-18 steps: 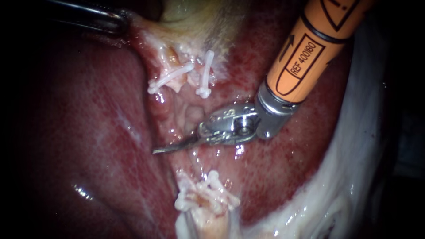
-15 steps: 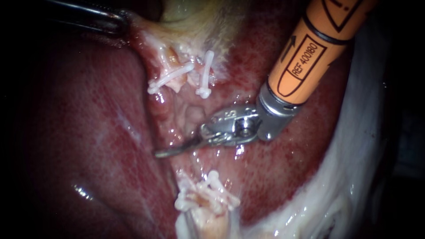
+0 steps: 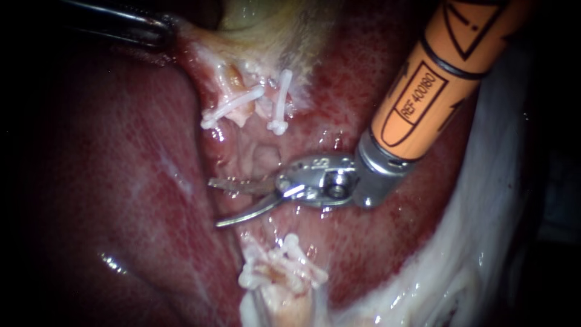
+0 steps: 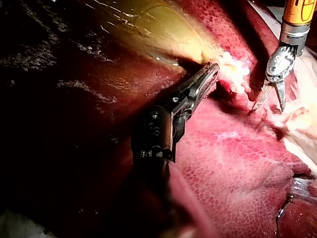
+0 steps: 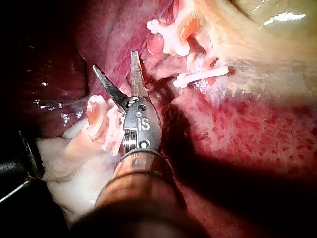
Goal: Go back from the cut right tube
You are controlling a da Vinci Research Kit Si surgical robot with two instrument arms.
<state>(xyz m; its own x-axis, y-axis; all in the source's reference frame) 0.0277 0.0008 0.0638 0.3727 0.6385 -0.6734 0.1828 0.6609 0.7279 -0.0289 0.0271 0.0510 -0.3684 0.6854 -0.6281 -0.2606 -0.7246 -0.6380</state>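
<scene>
Two blades of my right tool [image 3: 213, 203] gape empty near the soft, slick tube stump [image 3: 275, 275], best left ungrasped; my left tool [image 4: 208, 74] clamps the gallbladder [image 4: 148, 22].

Liver [image 3: 115, 181]: dark red, wet, mottled; bears everything else. On it:
- 1 gallbladder [image 3: 266, 24], pale yellow-green, at its upper edge
- 2 white clips [image 3: 233, 106] across the upper tube stumps [image 3: 233, 75], just below the gallbladder
- 1 clip cluster [image 3: 284, 260], white, on a lower stump [image 3: 281, 300]
- white fibrous material [image 3: 496, 212] along the right
</scene>
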